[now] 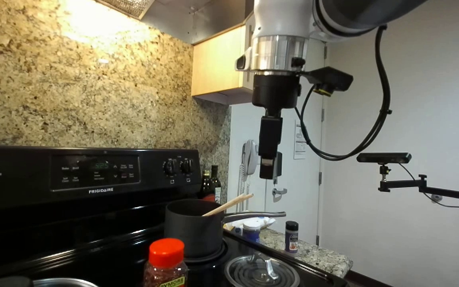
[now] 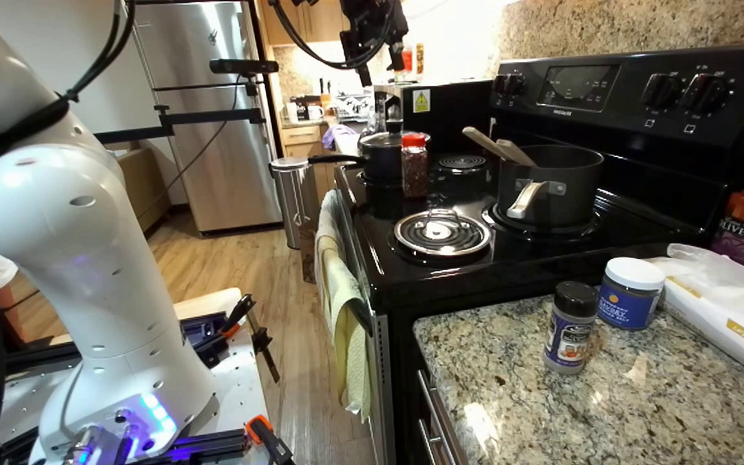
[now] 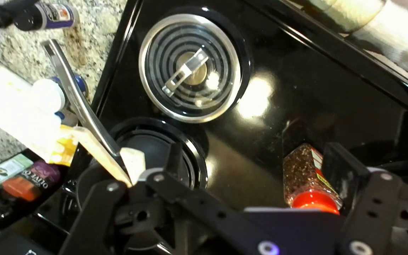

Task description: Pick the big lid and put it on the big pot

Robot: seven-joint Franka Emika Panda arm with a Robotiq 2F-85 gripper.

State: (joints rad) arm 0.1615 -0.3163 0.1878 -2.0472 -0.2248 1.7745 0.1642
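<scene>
The big lid, a round glass lid [image 3: 165, 39] with a metal rim and a metal strap handle, lies on a coil burner. It also shows in both exterior views [image 1: 289, 275] [image 2: 404, 236]. The big pot, a dark grey pot [image 1: 193, 229] [image 2: 556, 190], stands on the burner beside the lid, uncovered, with wooden utensils leaning out of it. In the wrist view its metal handle [image 3: 80, 101] shows, and my gripper partly hides its body. My gripper [image 3: 259, 164] is open and empty, high above the stove; it also shows in both exterior views [image 1: 272, 169] [image 2: 382, 68].
A spice jar with a red cap [image 2: 414, 168] [image 3: 313, 200] stands on the stove between the burners. A dark pan with a black handle [image 2: 382, 158] stands behind it. A spice bottle [image 2: 571, 329] and a white-capped jar [image 2: 630, 294] stand on the granite counter.
</scene>
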